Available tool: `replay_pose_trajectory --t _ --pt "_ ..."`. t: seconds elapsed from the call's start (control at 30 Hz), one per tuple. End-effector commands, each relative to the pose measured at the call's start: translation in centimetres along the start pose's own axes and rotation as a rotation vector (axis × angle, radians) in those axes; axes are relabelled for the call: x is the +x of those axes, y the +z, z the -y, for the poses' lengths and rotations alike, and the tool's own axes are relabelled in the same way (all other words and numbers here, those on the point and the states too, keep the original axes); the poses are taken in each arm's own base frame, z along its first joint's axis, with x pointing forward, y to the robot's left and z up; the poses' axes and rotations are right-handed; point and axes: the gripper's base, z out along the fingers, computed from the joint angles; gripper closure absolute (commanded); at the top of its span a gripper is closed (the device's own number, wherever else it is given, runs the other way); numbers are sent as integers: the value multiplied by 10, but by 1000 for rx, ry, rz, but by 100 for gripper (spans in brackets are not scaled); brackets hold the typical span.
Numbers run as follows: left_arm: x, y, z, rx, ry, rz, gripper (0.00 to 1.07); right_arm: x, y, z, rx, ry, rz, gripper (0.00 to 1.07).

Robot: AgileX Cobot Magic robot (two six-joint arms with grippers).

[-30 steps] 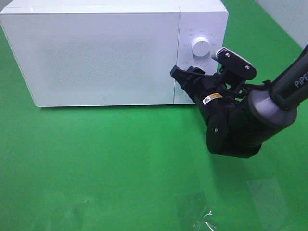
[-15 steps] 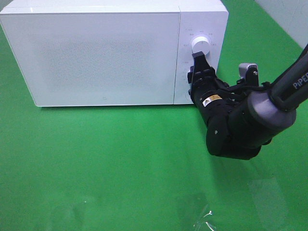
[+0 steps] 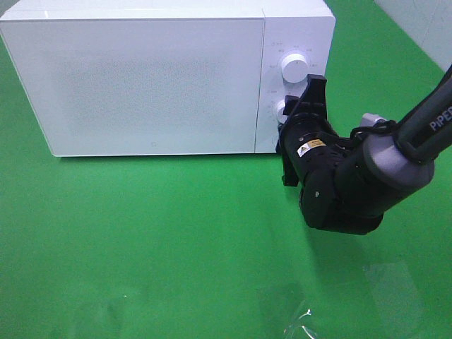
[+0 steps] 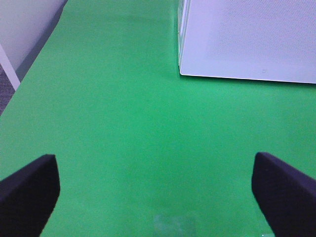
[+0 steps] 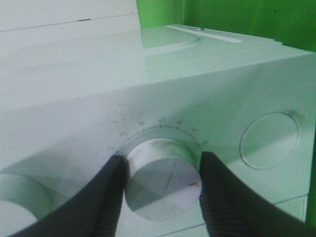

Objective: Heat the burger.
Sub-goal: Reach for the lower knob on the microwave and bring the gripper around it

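So at this point the right gripper (image 3: 288,116) was up against the control panel of the white microwave (image 3: 152,81), turned so its jaws stood roughly one above the other in the overhead view. On the right wrist cam the gripper (image 5: 162,168) was clamped on the lower knob (image 5: 158,185), with the two black fingers (image 5: 111,197) pressed against opposite sides of it. The knob had a little red mark near one finger and a ring of tick marks around it on the panel. From overhead that lower knob (image 3: 280,109) was mostly hidden behind the gripper, and the upper knob (image 3: 294,67) sat free just above it. The wrist cam also caught a flat round disc (image 5: 269,140) on the panel beside the knob I was holding.

The left gripper (image 4: 158,192) was spread wide with nothing between its jaws, hanging over bare green worktop (image 4: 113,113), with a corner of the microwave (image 4: 247,39) ahead of it. It didn't show in the overhead view.

The microwave door was shut and frosted, so I couldn't see through it. As for the burger, I honestly couldn't tell where it was, since none of my three views showed it.

There was also a bit of clear crinkly film (image 3: 296,321) at the near edge of the worktop (image 3: 141,233).
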Motion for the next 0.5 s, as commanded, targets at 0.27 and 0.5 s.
replay_pose_trajectory --t 0.27,0.5 --pt "1 -1 0 3 -4 27 9 16 0 -31 -268 102 -135 107" --pt "1 -1 0 3 -4 27 9 16 0 -31 -268 98 -134 107"
